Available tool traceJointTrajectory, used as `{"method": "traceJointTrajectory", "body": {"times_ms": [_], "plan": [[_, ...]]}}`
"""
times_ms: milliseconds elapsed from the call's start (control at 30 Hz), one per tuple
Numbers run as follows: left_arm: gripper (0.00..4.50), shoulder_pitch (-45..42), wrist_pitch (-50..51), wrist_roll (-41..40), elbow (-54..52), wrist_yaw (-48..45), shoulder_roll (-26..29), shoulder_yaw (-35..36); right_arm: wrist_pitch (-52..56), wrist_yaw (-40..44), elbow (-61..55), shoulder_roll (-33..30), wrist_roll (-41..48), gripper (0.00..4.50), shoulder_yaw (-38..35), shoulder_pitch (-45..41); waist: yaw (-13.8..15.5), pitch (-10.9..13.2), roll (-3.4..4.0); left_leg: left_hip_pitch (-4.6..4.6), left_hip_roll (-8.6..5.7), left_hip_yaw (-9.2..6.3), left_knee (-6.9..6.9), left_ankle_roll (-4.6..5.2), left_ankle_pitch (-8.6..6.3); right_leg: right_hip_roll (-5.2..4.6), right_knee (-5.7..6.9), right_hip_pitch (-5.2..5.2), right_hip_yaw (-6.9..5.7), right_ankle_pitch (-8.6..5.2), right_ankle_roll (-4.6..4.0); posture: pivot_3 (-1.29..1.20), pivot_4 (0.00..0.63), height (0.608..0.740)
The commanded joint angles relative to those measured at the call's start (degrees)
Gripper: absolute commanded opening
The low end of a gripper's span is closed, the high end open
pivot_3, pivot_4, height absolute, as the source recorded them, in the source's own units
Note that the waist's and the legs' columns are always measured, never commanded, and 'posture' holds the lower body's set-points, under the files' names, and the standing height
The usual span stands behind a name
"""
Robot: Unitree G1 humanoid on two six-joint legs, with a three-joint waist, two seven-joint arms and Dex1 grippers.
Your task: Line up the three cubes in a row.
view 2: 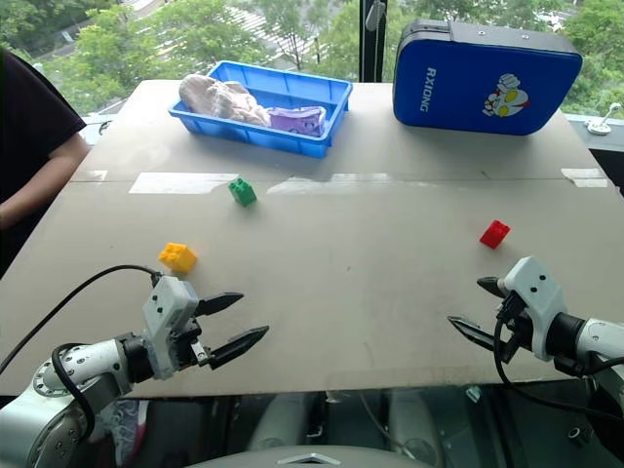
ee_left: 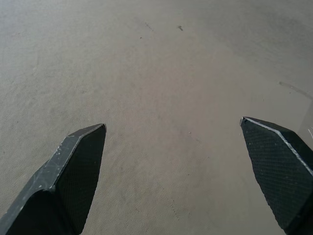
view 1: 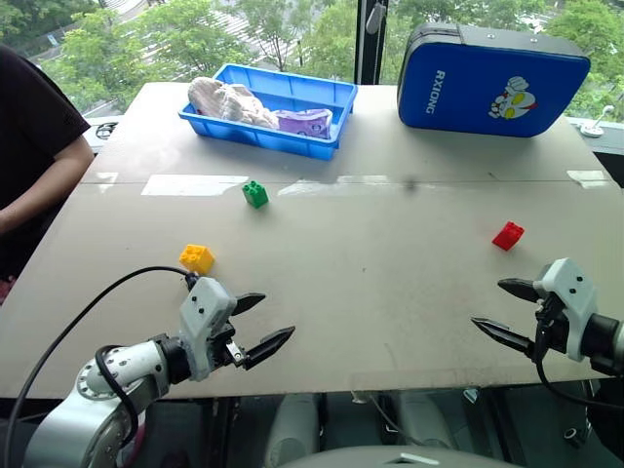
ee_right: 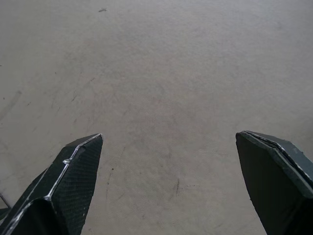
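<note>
Three cubes scattered, both grippers empty.
Left gripper [view 1: 264, 319] spread just in front of yellow cube [view 1: 196, 257]; right gripper [view 1: 503, 308] spread near red cube [view 1: 507, 235]; green cube [view 1: 254, 193] farther off.

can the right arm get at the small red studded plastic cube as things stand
Probably yes. The small red studded plastic cube sits alone on the bare tabletop, just ahead of the right tool, whose jaws stand open and empty. Nothing lies between them, so the path looks free.
</note>
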Motion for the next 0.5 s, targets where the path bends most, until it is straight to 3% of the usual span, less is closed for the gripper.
{"method": "traceJointTrajectory", "body": {"times_ms": [33,267,367,500], "plan": [[4.50,-2.73,-0.13,-2.26,-2.06,0.31,-0.11,-0.16,-1.10,-2.21,-1.07,1.57,-0.09,4.47,-1.88,-0.65,0.03,0.00,0.00,0.00,0.00,0.00,0.00,0.00,0.00,0.00,0.00,0.00,0.00,0.00,0.00,0.00,0.150,0.740],[4.50,-13.35,5.17,-8.12,-1.63,4.03,-1.36,-1.71,3.54,-14.57,-4.41,8.04,0.46,4.47,-1.62,-7.45,-0.08,-0.01,0.02,-0.01,-0.01,0.01,0.02,0.01,0.01,0.04,0.00,0.03,-0.01,0.01,0.00,0.00,0.150,0.740],[4.50,-20.38,6.44,-9.80,-1.78,1.41,1.35,-4.55,17.18,-26.16,-4.63,7.12,-3.51,4.47,-0.88,-16.51,0.02,0.01,0.03,-0.04,-0.01,0.04,0.00,0.02,0.01,0.08,0.00,0.00,0.01,0.01,0.00,0.00,0.150,0.740],[4.50,-26.52,5.61,-8.08,-1.33,-3.00,5.44,-9.37,35.40,-34.15,-0.90,9.97,-4.14,4.47,-2.15,-29.43,0.02,-0.02,0.05,0.01,-0.01,0.04,0.04,-0.01,0.04,0.13,0.04,0.01,0.02,0.08,-0.11,0.00,0.150,0.740]]}}
